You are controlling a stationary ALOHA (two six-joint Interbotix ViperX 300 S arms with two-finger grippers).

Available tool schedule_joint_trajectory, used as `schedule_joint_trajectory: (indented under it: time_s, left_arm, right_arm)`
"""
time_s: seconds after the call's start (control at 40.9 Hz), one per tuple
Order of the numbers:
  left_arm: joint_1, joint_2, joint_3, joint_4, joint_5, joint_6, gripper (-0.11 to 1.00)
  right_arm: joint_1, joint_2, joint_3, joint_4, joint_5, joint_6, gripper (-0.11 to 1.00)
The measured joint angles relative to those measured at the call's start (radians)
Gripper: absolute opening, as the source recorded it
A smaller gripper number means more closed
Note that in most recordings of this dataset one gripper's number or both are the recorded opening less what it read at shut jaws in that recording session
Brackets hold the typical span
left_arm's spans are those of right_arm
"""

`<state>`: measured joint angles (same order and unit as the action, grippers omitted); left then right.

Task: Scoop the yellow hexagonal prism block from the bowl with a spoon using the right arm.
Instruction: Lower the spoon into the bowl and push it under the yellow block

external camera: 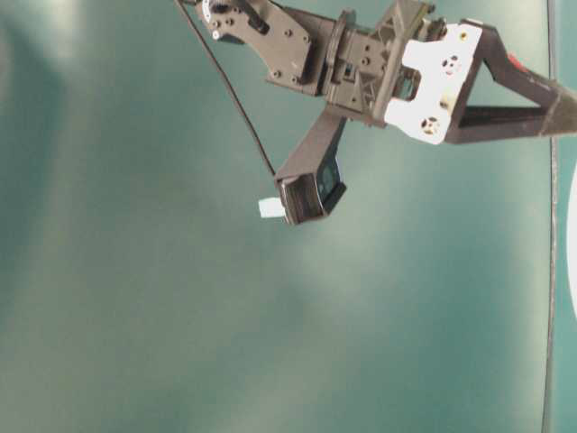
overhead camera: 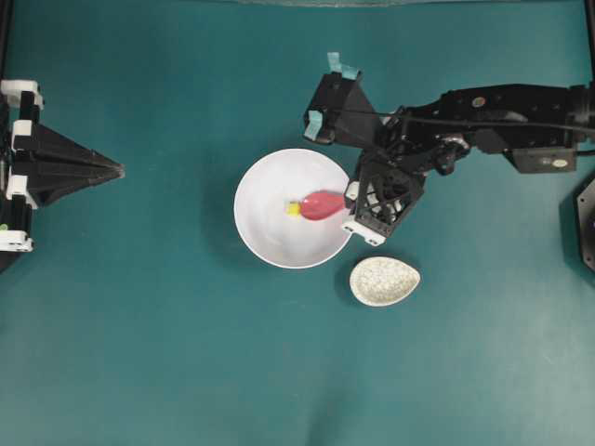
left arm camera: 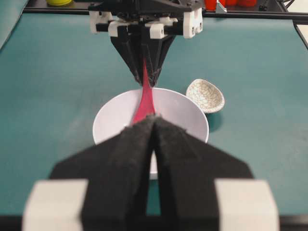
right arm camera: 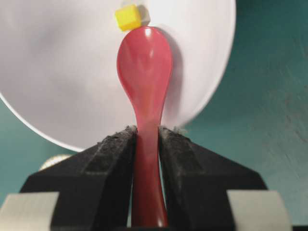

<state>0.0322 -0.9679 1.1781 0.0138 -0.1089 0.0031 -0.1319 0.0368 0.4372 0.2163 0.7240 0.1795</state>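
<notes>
While the right gripper (right arm camera: 147, 139) is clamping its jaws on the spoon (right arm camera: 144, 67) handle, the lower handle is disappearing between the pads. Its scoop is lying inside the bowl (overhead camera: 270, 237), tip touching the yellow hexagonal prism block (right arm camera: 128, 17), whose far edge is hard to make out against white. The left gripper (left arm camera: 155, 122) is sitting at the tabletop's (overhead camera: 186, 372) left edge, jaws together, blocking its own camera's view of the bowl's near rim.

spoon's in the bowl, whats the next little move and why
Probably nudge the spoon forward and under the yellow block. The right gripper holds the handle, and the scoop's tip sits just short of the block inside the white bowl, with nothing loaded yet.
</notes>
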Motion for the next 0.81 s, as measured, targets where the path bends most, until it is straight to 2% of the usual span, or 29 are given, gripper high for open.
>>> schedule_joint_trajectory:
  time_s: [0.367,0.807]
  left_arm:
    - [0.000,-0.002,0.000,0.000,0.002,-0.002,-0.01]
    - [0.000,-0.003,0.000,0.000,0.002,0.000,-0.01]
  right_arm:
    - [0.011,0.057,-0.052,0.000,-0.032,-0.005,0.22]
    - [0.011,0.061,-0.057,-0.002,-0.153,-0.005,0.22]
